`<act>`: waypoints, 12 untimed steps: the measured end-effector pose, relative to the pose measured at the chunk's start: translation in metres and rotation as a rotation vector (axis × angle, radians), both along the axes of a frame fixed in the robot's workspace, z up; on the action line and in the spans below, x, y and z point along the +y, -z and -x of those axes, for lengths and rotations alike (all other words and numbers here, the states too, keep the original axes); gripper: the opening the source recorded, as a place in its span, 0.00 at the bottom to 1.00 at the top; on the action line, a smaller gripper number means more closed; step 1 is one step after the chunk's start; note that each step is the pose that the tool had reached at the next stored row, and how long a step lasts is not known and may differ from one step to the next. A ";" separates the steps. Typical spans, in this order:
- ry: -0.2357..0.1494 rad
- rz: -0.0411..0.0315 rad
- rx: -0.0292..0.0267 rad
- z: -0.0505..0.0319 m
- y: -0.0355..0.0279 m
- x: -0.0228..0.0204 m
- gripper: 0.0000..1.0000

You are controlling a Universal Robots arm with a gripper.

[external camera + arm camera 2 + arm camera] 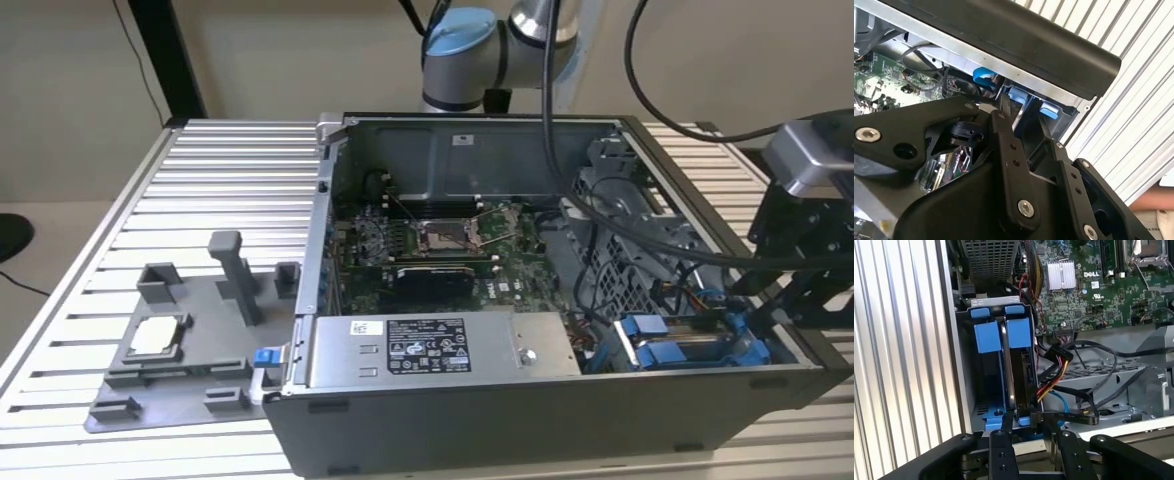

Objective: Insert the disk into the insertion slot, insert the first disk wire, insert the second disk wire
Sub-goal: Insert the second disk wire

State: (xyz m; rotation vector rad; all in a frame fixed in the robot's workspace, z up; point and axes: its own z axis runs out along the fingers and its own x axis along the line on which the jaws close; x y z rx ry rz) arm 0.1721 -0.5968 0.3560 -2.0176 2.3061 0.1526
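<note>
Ribbed aluminium table (200, 170) carrying an open computer case (534, 420). Gripper (1021, 422), fingers open, near the disk (1015, 365), which stands edge-on in the blue bay (986, 335), long axis running straight away from the fingertips.
</note>
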 end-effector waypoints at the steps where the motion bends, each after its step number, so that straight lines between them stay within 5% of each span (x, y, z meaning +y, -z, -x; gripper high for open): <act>1: 0.001 -0.0019 0.0003 0.0000 0.0003 0.0002 1.00; 12: 0.014 -0.0157 0.0079 -0.0011 0.0040 0.0004 1.00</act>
